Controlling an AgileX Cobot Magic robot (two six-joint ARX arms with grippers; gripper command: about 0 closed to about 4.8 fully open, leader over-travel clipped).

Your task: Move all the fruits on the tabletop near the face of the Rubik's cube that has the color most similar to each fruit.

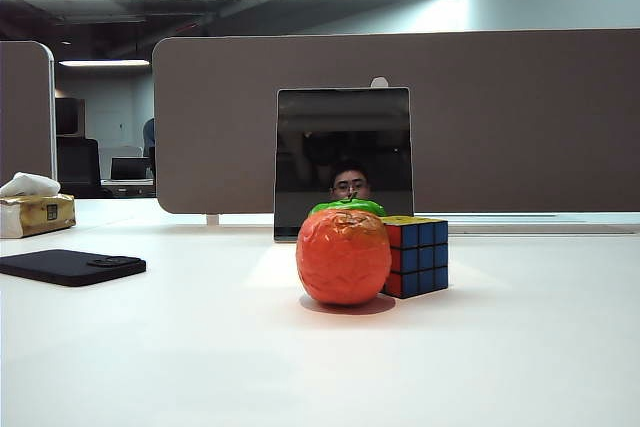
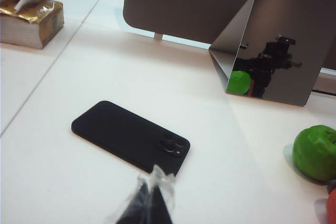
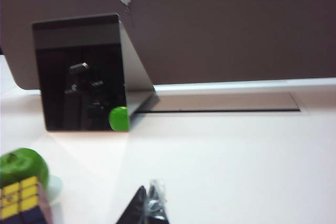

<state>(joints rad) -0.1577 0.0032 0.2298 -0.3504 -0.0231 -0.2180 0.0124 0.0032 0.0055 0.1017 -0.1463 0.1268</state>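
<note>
Two fruits sit at the middle of the exterior view on the white tabletop [image 1: 520, 347]: the orange-red fruit [image 1: 343, 256] in front, touching or just beside the Rubik's cube [image 1: 417, 256] at its right, and the green apple [image 1: 347, 207] mostly hidden behind it. I judge both fruits light and rigid, with glossy skins that could slip; I would take each across its widest middle, and I expect them to roll if nudged. The cube shows me blue and yellow faces; I cannot see a green one.

From the left wrist view, the left gripper [image 2: 152, 192] hangs low at the bottom centre of the frame, above the near edge of a black phone [image 2: 130, 137]; its tips look pressed together, wrapped in clear film. The right gripper [image 3: 149, 205] shows at the bottom centre of its own frame, tips likewise close together, holding nothing, well apart from the apple.

A tilted mirror panel [image 1: 343, 162] stands just behind the apple and crowds any approach from the rear. A tissue box [image 1: 35, 209] sits far left, out of the way.
</note>
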